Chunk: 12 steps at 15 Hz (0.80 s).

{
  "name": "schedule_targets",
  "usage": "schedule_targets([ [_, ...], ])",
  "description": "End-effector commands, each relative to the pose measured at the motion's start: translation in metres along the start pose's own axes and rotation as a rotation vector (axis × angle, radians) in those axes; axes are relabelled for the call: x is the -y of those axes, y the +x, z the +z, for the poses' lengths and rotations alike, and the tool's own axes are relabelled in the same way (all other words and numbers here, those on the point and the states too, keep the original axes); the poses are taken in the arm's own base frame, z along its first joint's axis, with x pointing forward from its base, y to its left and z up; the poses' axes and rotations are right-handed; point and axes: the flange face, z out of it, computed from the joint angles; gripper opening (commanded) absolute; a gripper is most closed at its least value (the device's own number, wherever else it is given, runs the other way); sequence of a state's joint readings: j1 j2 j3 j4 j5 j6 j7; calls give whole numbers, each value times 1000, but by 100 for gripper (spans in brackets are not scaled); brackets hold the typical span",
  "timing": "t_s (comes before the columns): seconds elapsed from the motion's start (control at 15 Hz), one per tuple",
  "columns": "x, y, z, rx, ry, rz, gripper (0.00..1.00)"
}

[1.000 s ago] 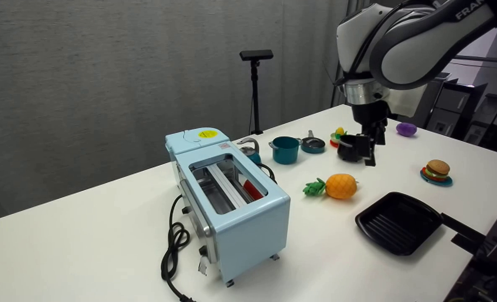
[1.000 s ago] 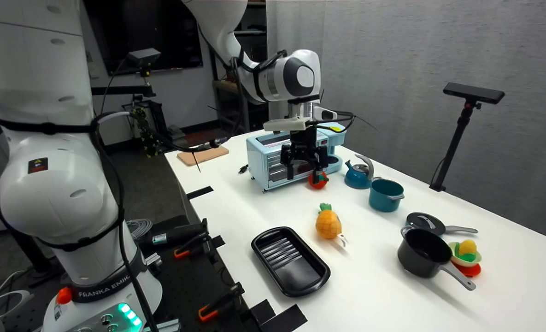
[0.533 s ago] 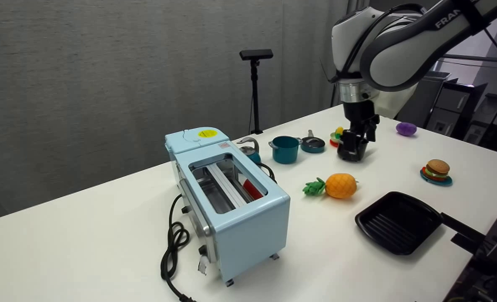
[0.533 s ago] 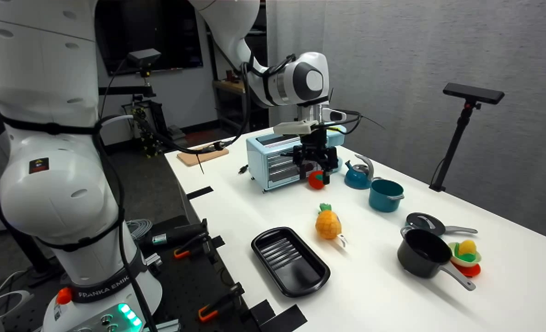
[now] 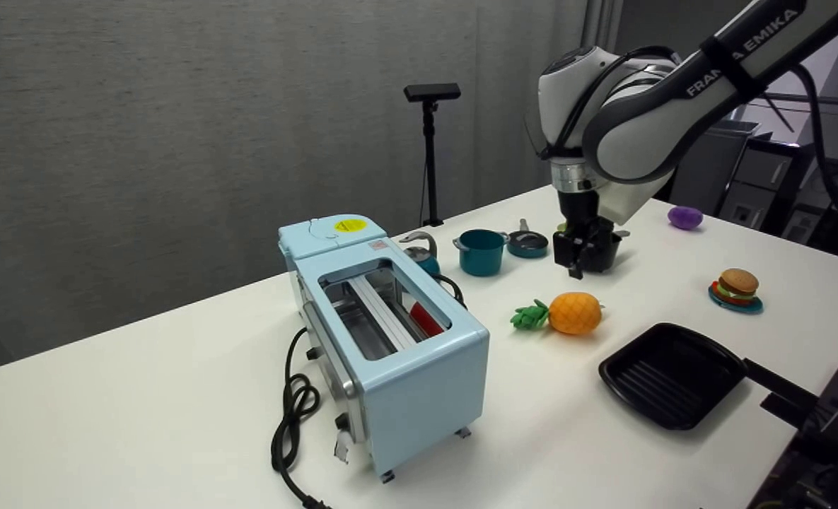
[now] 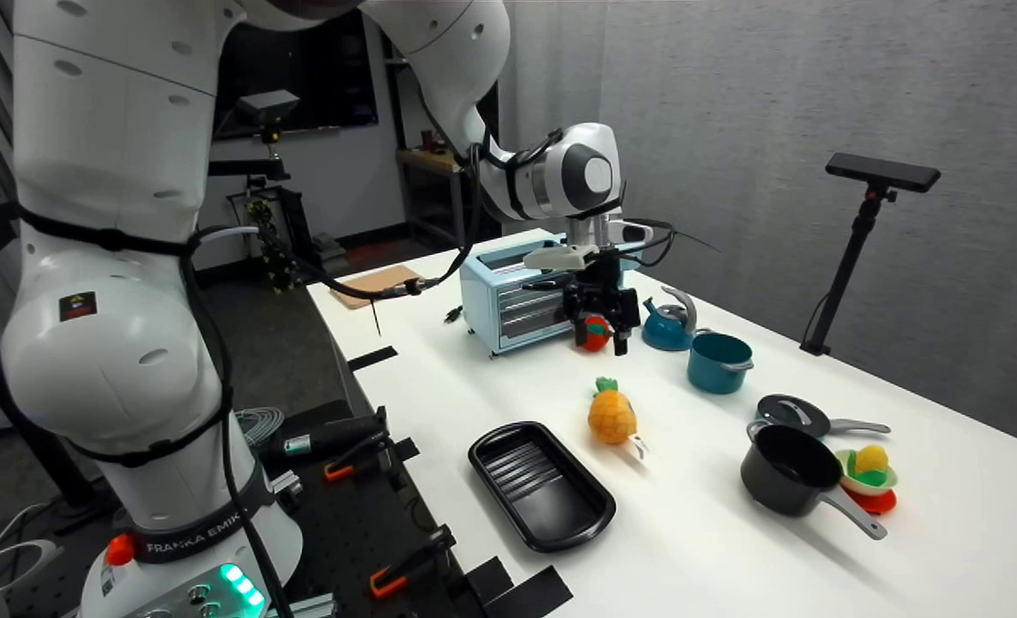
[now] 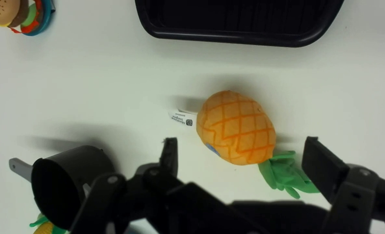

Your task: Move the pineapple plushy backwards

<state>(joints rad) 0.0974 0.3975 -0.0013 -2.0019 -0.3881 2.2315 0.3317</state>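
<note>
Pineapple plushy (image 7: 236, 130), orange-yellow with darker orange crosshatching, tuft (image 7: 285, 174) green; toaster (image 5: 426, 396), pale blue; pot (image 5: 481, 256), teal; grill pan (image 5: 673, 378), black; counter (image 5: 143, 424), white.

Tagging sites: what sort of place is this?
Likely a robotics lab: a robot arm, a table with a pineapple plushy on it, and what looks like a camera on a stand.

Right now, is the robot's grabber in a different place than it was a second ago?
Yes. In an exterior view, the gripper has shifted right and down in the picture, closer to the teal pot, which has stayed put.
</note>
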Motion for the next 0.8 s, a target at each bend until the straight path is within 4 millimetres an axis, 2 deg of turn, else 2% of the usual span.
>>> schedule_targets([
  [0.0,16,18,22,11,-21,-4,100],
  [0.33,34,28,56,49,-51,-56,100],
  [0.73,41,42,94,73,-75,-83,100],
])
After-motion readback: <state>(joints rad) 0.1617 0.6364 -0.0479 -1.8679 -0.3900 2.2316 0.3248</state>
